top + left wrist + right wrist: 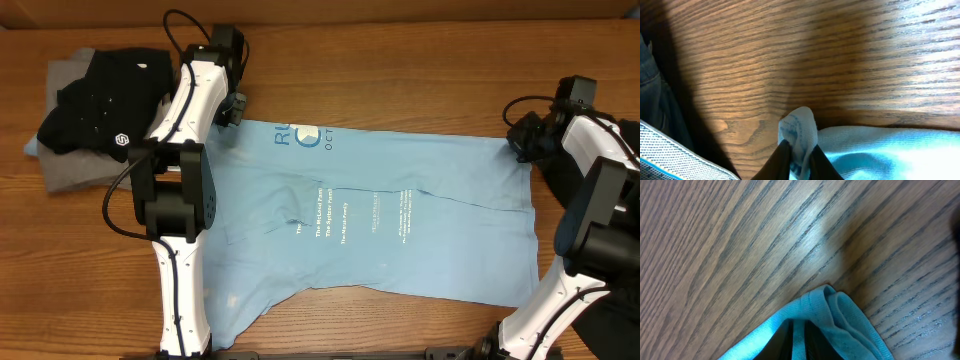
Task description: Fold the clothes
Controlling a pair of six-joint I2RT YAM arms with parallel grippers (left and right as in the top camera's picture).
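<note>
- Overhead: high, straight down, whole table point(400, 60) + shirt point(400, 230).
- L wrist: v. close, low, shirt's far-left corner.
- R wrist: same, far-right corner.
- Both corners also in overhead.

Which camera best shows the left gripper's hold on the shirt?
Left wrist: the left gripper visibly pinches a bunched corner of the shirt. Overhead shows the spread shirt, not the pinch. Right wrist shows only the opposite corner.

My worktop point(400, 70) is varnished wood, its grain plain to see, with a soft sheen where the light falls. The pale blue T-shirt point(420, 240) is matt knitted cloth with flat white print. The black garment point(100, 100) is dull cloth too. My left arm point(185, 100) wears smooth, glossy white plastic. My left pincer point(796, 167) and right pincer point(797, 342) look dark and matt.
</note>
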